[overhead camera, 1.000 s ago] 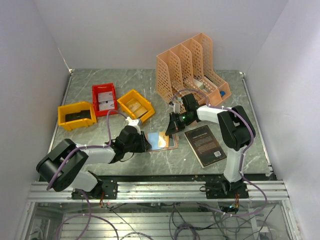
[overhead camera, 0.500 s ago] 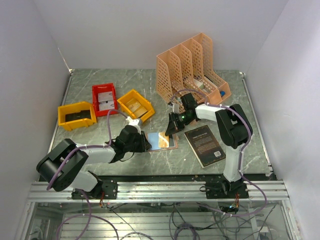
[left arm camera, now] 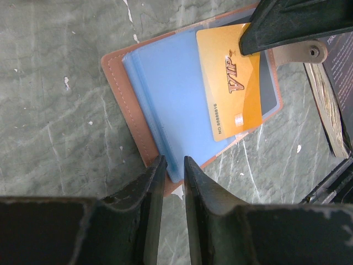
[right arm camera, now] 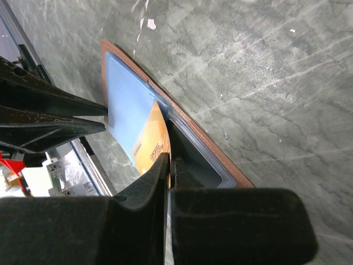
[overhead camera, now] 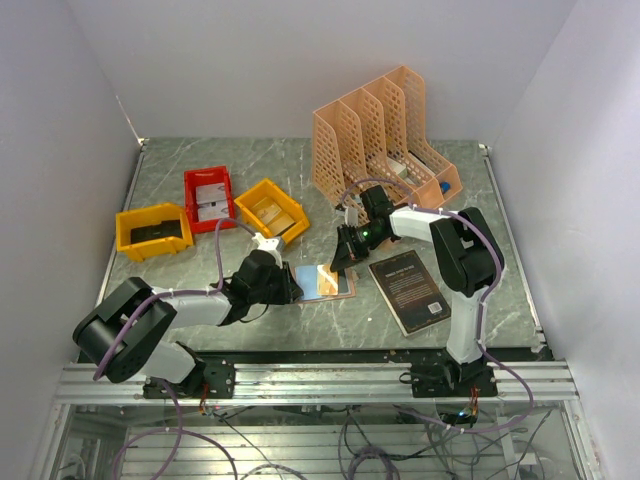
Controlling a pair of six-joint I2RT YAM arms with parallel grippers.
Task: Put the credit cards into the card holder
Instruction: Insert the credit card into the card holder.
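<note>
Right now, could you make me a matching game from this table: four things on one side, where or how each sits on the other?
1 orange card
2 card holder
3 black book
4 red bin

a between two yellow bins
b lying open, blue pages up
c pinched in the right gripper
d closed, flat beside the holder

Pairs: 1-c, 2-b, 3-d, 4-a.

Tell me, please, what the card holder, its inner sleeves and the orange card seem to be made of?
Card holder: leather or an imitation, matte brown, with what looks like a stitch line along the rim.
Inner sleeves: probably soft plastic, pale blue, slightly glossy, with layered edges showing.
Orange card: likely rigid plastic, smooth and glossy, with printed VIP lettering and a number.
</note>
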